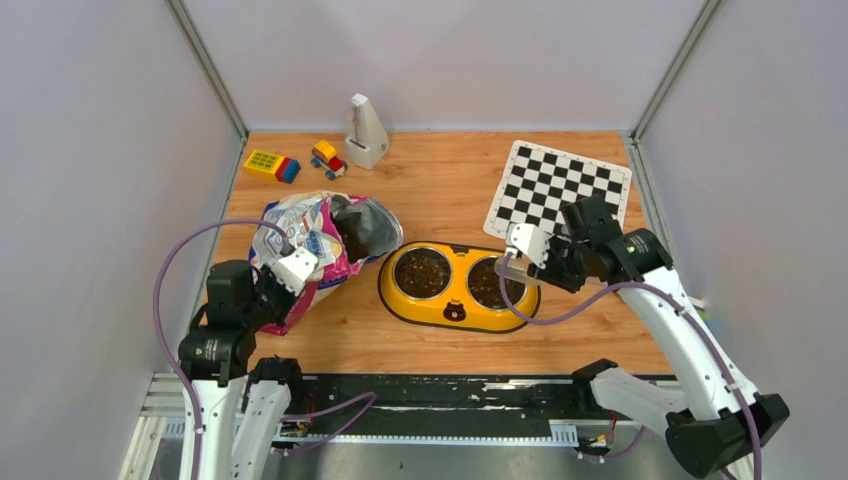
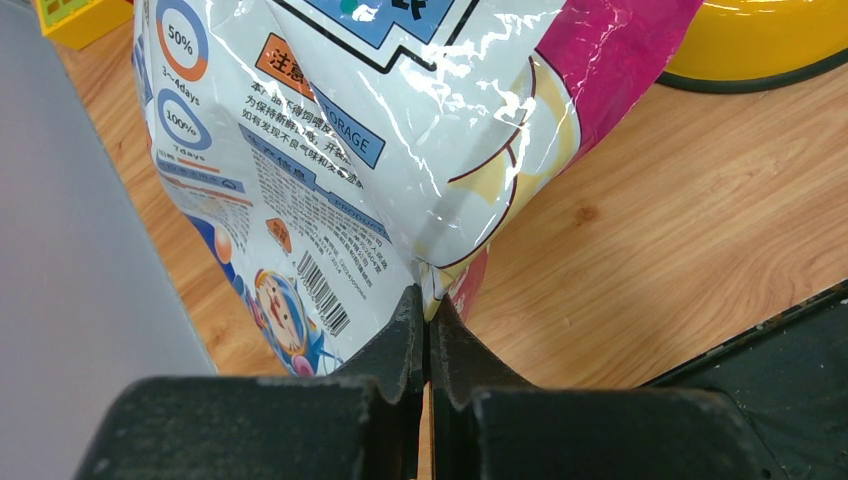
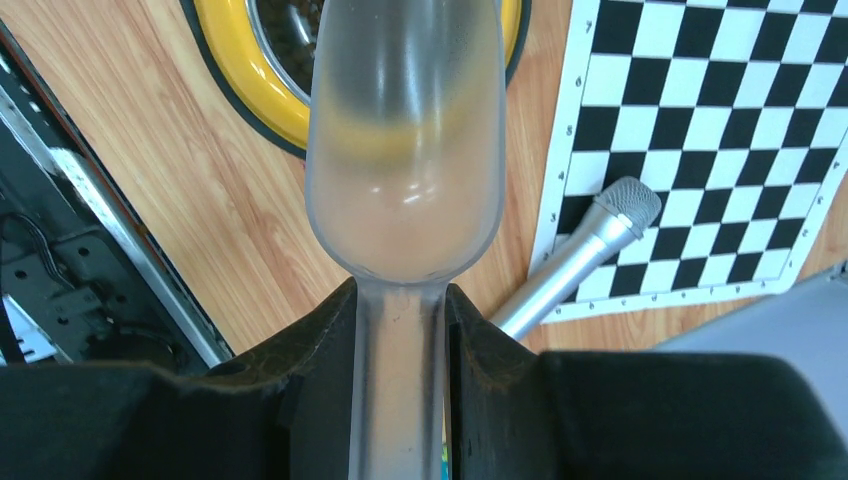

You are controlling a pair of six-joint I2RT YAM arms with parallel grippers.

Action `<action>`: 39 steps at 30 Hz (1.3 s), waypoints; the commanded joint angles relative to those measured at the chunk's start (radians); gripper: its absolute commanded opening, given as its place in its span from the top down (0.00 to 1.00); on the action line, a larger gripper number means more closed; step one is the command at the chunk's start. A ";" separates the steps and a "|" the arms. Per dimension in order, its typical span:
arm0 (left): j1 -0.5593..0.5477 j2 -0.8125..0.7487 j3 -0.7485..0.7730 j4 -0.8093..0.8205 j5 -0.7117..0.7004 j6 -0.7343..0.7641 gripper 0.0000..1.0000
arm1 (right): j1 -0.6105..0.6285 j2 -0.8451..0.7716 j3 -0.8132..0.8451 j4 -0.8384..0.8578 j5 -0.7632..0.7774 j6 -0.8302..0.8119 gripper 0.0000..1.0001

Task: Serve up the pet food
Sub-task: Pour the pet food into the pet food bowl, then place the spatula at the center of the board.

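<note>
The glossy pet food bag [image 1: 318, 240] lies tilted on the wood at the left, its open mouth showing dark kibble [image 1: 352, 243]. My left gripper [image 2: 427, 300] is shut on the bag's bottom corner seam [image 2: 440, 262]; from above the left gripper [image 1: 290, 272] sits at the bag's near end. Both steel bowls of the yellow feeder [image 1: 455, 311] hold brown kibble [image 1: 422, 272]. My right gripper [image 3: 400, 295] is shut on the handle of the clear scoop [image 3: 405, 150], which looks empty and hangs over the feeder's right bowl [image 1: 490, 283].
A checkerboard sheet [image 1: 560, 185] lies at the back right, with a silver microphone [image 3: 580, 265] at its edge. Toy blocks [image 1: 272, 165], a toy truck [image 1: 327, 157] and a white upright object [image 1: 365, 132] stand at the back left. Grey walls enclose the table.
</note>
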 commanded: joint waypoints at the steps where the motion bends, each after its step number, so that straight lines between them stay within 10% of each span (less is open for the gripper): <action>1: 0.004 -0.021 0.028 0.131 0.037 -0.021 1.00 | -0.032 -0.069 -0.102 0.136 -0.146 -0.014 1.00; 13: 0.010 -0.021 0.028 0.131 0.036 -0.020 1.00 | -0.035 0.166 -0.166 0.131 0.299 -0.072 1.00; 27: 0.012 -0.023 0.028 0.131 0.035 -0.021 1.00 | -0.047 0.127 0.017 0.102 0.104 -0.036 1.00; 39: 0.012 -0.030 0.028 0.131 0.039 -0.018 1.00 | -0.380 -0.185 -0.460 0.695 -0.177 0.089 0.97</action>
